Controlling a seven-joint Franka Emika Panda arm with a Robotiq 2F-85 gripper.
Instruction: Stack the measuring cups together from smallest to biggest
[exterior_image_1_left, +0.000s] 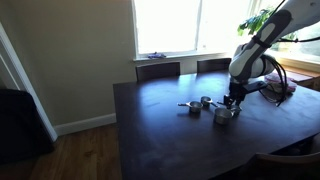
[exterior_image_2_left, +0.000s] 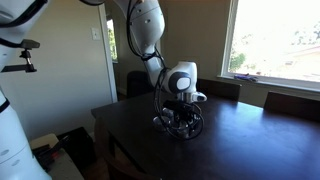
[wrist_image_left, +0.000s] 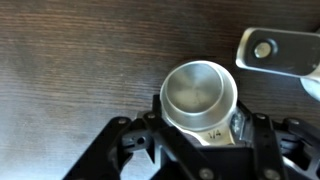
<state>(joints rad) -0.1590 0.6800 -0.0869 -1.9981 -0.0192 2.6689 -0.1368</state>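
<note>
Item: measuring cups, shiny metal, on a dark table (exterior_image_1_left: 160, 135).

Exterior views: in an exterior view four are told apart; a small cup (exterior_image_1_left: 192, 108) and a second small cup (exterior_image_1_left: 206, 101) stand close together; a larger one stands just beside them; the cup marked 1/4 (exterior_image_1_left: 224, 115) is directly under the gripper (exterior_image_1_left: 233, 99); a bright window (exterior_image_1_left: 170, 25) and chairs (exterior_image_1_left: 158, 70) lie behind the table. In an exterior view from another side the gripper (exterior_image_2_left: 180, 108) hangs low over the table (exterior_image_2_left: 250, 140), and the cups show only as a dark cluster (exterior_image_2_left: 176, 123) beneath it; their number cannot be told there.

Wrist view only: the "1/4" stamp; the cup marked 1/4 (wrist_image_left: 200, 92) upright, mouth up; the gripper (wrist_image_left: 200, 128) straddling it, fingers (wrist_image_left: 150, 135) close against its wall on either side; whether they clamp it or merely flank it cannot be told; at upper right a flat handle (wrist_image_left: 275, 50) with a round metal stud, belonging to another cup, its bowl out of frame, apart from the marked cup.

Contents: the marked cup is empty, nothing nested in it; the insides of the two small cups are too small to judge.
</note>
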